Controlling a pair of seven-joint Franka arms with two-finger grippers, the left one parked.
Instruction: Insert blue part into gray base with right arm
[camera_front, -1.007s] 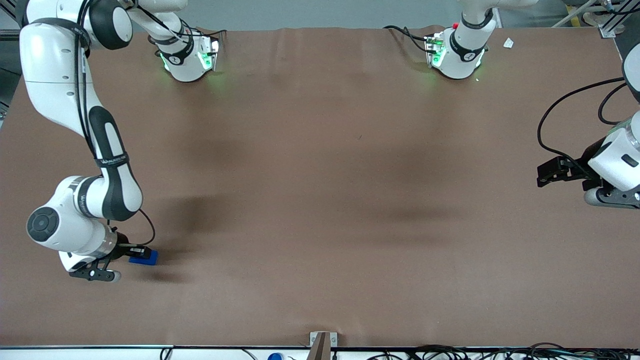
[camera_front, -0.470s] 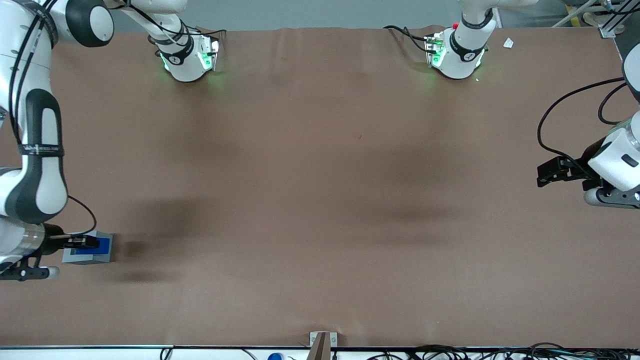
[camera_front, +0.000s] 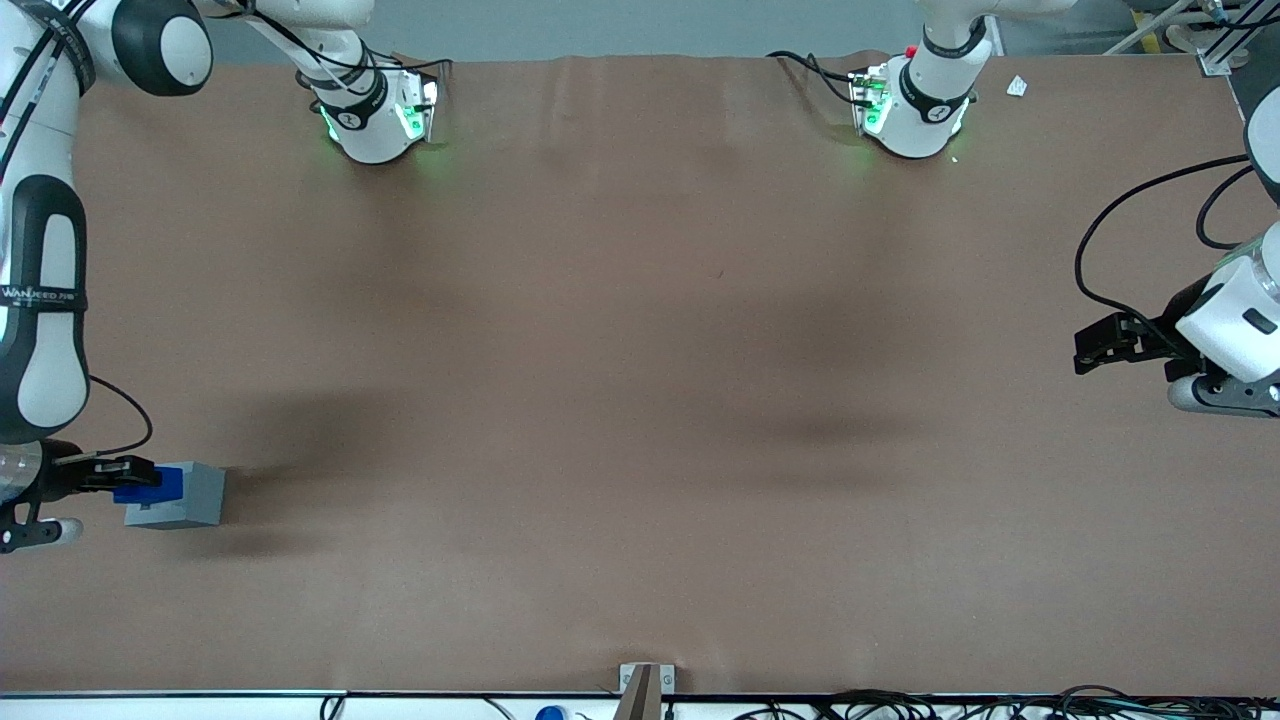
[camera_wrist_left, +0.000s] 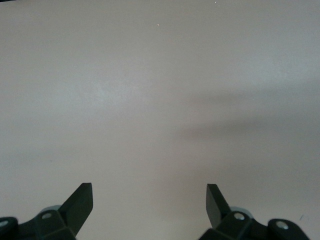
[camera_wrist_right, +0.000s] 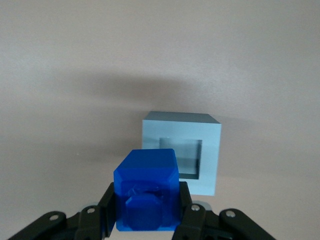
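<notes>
Front view first: the right arm (camera_front: 40, 330) reaches down along the working arm's end of the brown table (camera_front: 640, 400), and its gripper (camera_front: 130, 478) hangs right at the gray base (camera_front: 185, 497). The blue part (camera_front: 150, 487) is in the gripper's hold, overlapping the top of the gray base on the side toward the arm. From this angle I cannot tell whether the part touches the base or floats just above it. The base itself sits flat on the table, casting a soft shadow toward the table's middle.

Over to the right wrist view, and here it is much clearer: the gripper (camera_wrist_right: 146, 210) has its two black fingers (camera_wrist_right: 107, 212) pinched in against the sides of the blue part (camera_wrist_right: 146, 195), narrow gap, firm hold. The part is carried clear of the gray base (camera_wrist_right: 181, 152), whose square socket lies open and unfilled, its inner walls in shade. The part is off to one side of the socket, not lined up over it; its edge overlaps the base's near corner.

Left wrist view: only plain table surface (camera_wrist_left: 160, 100) under the parked arm's own spread fingers, with a faint shadow band across it.
</notes>
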